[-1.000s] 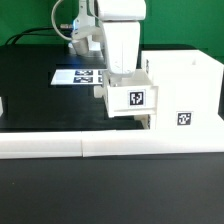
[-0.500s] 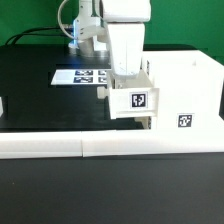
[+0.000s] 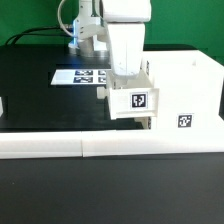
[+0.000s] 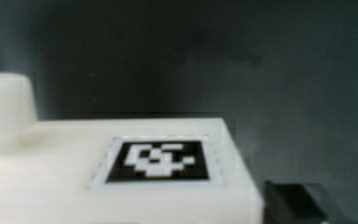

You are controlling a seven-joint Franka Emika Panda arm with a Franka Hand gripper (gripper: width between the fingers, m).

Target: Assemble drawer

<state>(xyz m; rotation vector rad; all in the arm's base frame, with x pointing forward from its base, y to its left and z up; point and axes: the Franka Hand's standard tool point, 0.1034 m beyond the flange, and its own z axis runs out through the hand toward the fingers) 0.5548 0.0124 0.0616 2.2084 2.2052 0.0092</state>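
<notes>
Gripper (image 3: 127,80), grip state unclear, stays unmoved over the tray (image 3: 132,100) at the housing (image 3: 185,95).

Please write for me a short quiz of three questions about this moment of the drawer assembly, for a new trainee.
1. True or false: the small tray lies flat on the black table, far from the housing.
2. In the exterior view, on which side of the housing is the tray? A) the exterior view's left B) the exterior view's right C) on top
3. What flat thing lies on the table behind the arm?

Key
1. False: the tray is against the housing's side, under the arm.
2. A.
3. The marker board.

The claw is mostly hidden behind the tray's wall, so no question asks its state.
</notes>
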